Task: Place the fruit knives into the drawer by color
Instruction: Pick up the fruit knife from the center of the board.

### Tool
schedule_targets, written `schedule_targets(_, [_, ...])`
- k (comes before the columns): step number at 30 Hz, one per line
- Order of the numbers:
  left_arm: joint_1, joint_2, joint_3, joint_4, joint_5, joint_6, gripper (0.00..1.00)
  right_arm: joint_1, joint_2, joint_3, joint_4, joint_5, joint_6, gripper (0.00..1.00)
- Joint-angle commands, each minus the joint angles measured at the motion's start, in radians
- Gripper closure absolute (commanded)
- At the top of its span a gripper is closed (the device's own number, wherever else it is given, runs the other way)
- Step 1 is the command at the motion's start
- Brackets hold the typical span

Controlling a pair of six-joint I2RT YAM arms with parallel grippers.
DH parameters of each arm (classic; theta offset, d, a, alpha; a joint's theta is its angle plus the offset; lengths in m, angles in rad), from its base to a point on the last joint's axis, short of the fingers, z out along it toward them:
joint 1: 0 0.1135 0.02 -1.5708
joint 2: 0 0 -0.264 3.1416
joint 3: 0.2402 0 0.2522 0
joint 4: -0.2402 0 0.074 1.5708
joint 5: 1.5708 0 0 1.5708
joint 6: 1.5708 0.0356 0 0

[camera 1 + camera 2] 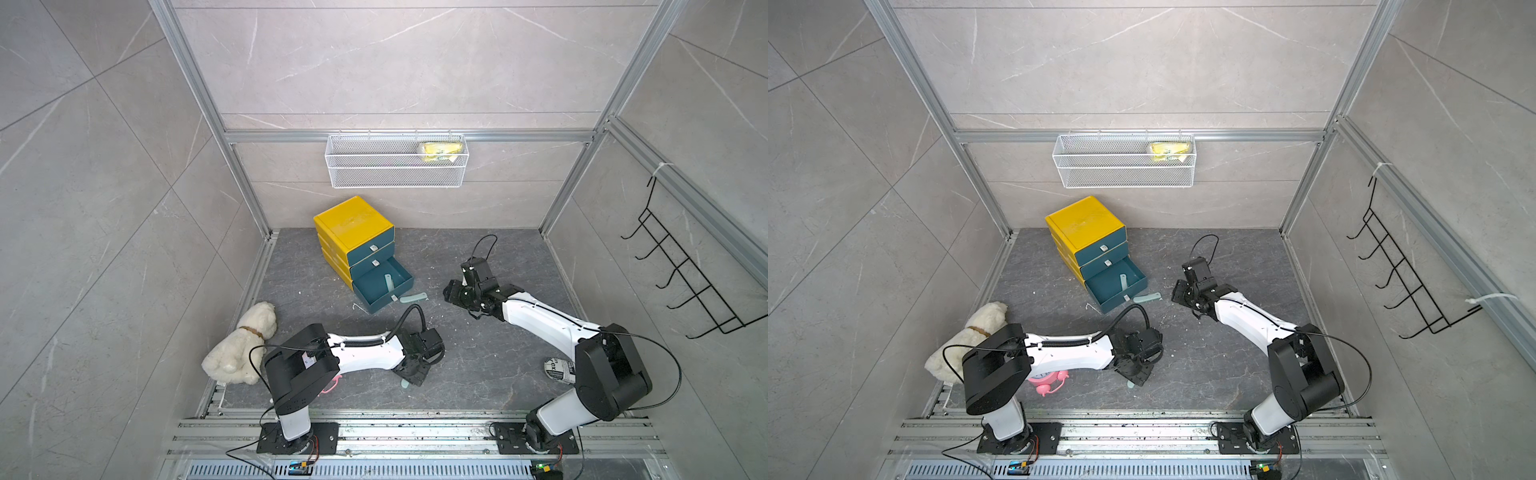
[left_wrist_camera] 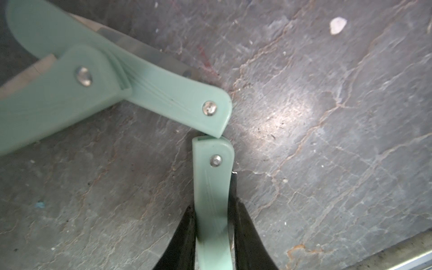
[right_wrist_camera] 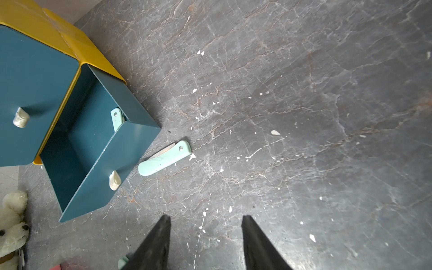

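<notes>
My left gripper (image 2: pixel 214 205) is shut on a mint-green folded fruit knife (image 2: pixel 214 177) that lies low on the dark floor. Its tip touches the end of a second mint knife (image 2: pixel 177 98), which a third one (image 2: pixel 46 100) crosses. In both top views the yellow cabinet's bottom teal drawer (image 1: pixel 376 301) stands pulled out with a mint knife (image 1: pixel 388 282) inside. Another mint knife (image 3: pixel 164 157) lies on the floor just outside the drawer's front corner. My right gripper (image 3: pixel 205 219) hovers open and empty over the floor to the right of that drawer.
A white plush bear (image 1: pixel 243 345) lies at the left and a pink alarm clock (image 1: pixel 1048 380) sits under the left arm. A white mesh basket (image 1: pixel 397 178) hangs on the back wall, a black hook rack (image 1: pixel 685 274) on the right wall. A printed object (image 1: pixel 559 368) sits beside the right arm.
</notes>
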Motion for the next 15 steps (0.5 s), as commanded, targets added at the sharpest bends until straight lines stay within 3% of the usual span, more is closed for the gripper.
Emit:
schedule_targets(1, [-0.004,0.005,0.013,-0.049,-0.033,0.003,0.83,-0.003,-0.016,-0.019,0.015,-0.011,0.004,0.48])
schedule_targets(15, [0.008,-0.111,0.070,-0.123,-0.173,0.005,0.86,-0.008,-0.016,-0.023,0.023,-0.021,0.017,0.48])
